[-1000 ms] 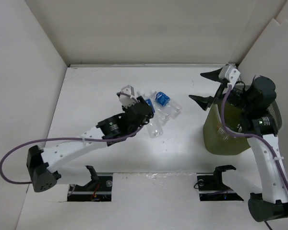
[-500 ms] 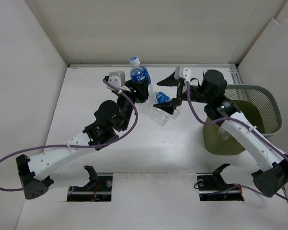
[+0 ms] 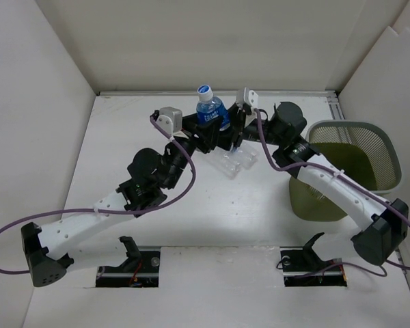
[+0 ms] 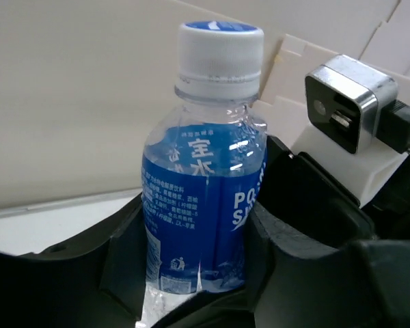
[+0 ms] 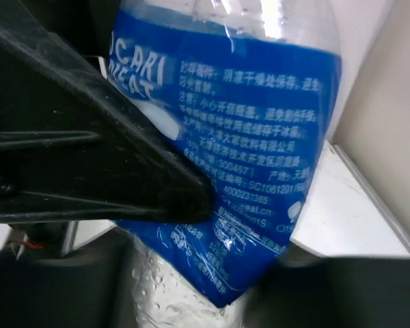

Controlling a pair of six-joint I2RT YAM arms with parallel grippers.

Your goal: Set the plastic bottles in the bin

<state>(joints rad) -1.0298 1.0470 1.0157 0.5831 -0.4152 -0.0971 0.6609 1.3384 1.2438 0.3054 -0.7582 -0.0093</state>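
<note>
1. We see the left gripper point(image 4: 201, 263) clamped on the blue-labelled bottle point(image 4: 205, 198), which stands upright and white-capped near the back wall point(image 3: 212, 48).
2. The right gripper point(image 3: 232, 132) meets that bottle. One finger point(image 5: 109, 157) lies across its label — the gripper has hold of it.
3. Clear bottles point(image 3: 236, 161) lie on the table point(image 3: 123, 137) just below — the bin point(image 3: 311, 203) stands to their right.

White table point(image 3: 116, 137), clear bottles point(image 3: 235, 162), green bin point(image 3: 309, 202)
</note>
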